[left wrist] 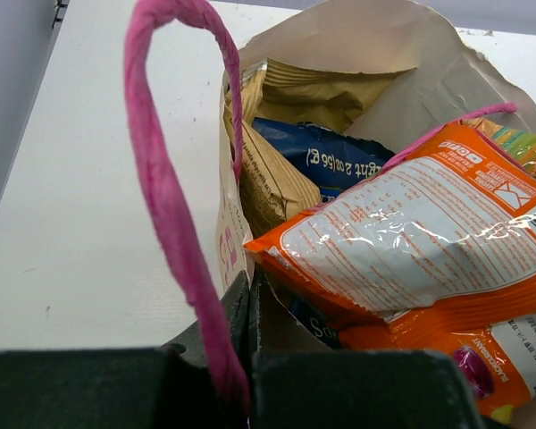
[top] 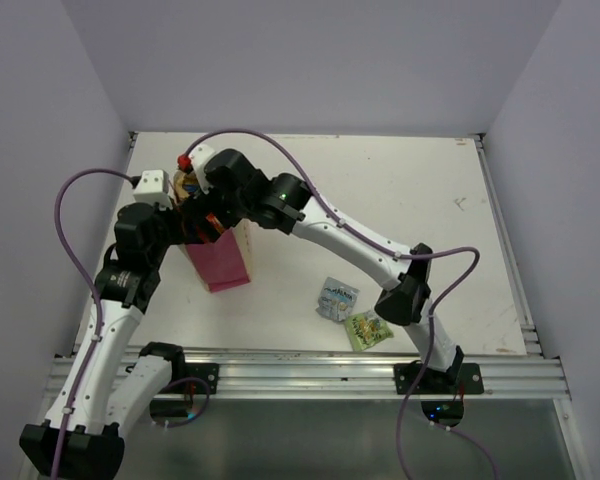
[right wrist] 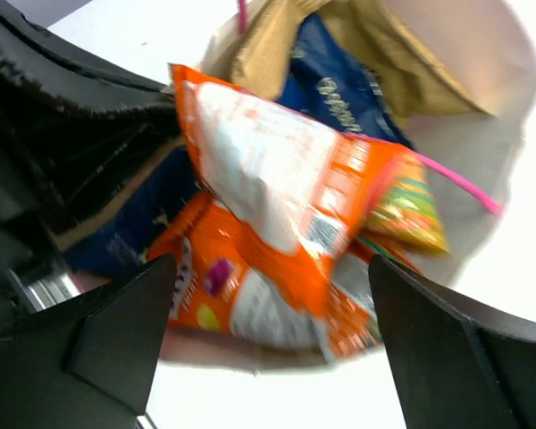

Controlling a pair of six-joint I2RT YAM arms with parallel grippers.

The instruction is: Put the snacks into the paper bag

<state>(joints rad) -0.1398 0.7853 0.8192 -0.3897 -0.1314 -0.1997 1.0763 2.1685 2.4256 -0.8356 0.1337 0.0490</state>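
The paper bag point(top: 220, 262) stands at the left, pink side toward me. My left gripper point(top: 192, 228) is shut on its left rim point(left wrist: 247, 295), beside the pink cord handle point(left wrist: 170, 197). Inside lie a tan chip bag point(left wrist: 277, 179), a dark blue chip bag point(left wrist: 326, 156), an orange-red pack point(left wrist: 411, 241) on top, and an orange-yellow bag point(left wrist: 523, 147). My right gripper point(right wrist: 272, 349) is open and empty, just above the bag's mouth and the orange-red pack point(right wrist: 277, 188). A small silver-blue packet point(top: 336, 297) and a small green packet point(top: 368, 330) lie on the table.
The white table point(top: 400, 200) is walled at the back and on both sides. The two loose packets lie near the front edge, close to the right arm's base point(top: 430, 375). The metal rail point(top: 310, 370) runs along the front.
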